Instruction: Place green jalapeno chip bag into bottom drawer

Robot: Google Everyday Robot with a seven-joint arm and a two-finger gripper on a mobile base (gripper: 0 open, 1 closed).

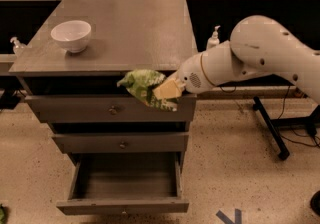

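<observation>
Here's the white robot arm (pixel 270 53) reaching in from the right, and its pincer (pixel 168 89) is clamped on the wrinkly foil green jalapeno chip bag (pixel 141 85). The bag hangs in the air off the front edge of the grey metal counter (pixel 140 18), level with the top drawer (pixel 75 109), touching nothing but the pincer as far as I can see.

Now, where are we in the job? The bag is picked up and clear of the counter, so the pickup is done. The grey metal bottom drawer (pixel 125 180) is pulled out and looks bare inside, so the opening is taken care of too. What's left, by my reading, is the drop: the bag has to go lower, past the middle drawer (pixel 90 143), and over that open box before the pincer lets go. The bag sits above the drawer's right half, well above it, so I'd call this a bit past halfway.

Quick count:
- One chip bag.
- One white round bowl (pixel 71 35), on the counter's left side, well apart from the bag.
- Three grey drawers: two shut, one open.
- Two pump bottles, one (pixel 214 38) right of the counter and one (pixel 17 46) at its left.
</observation>
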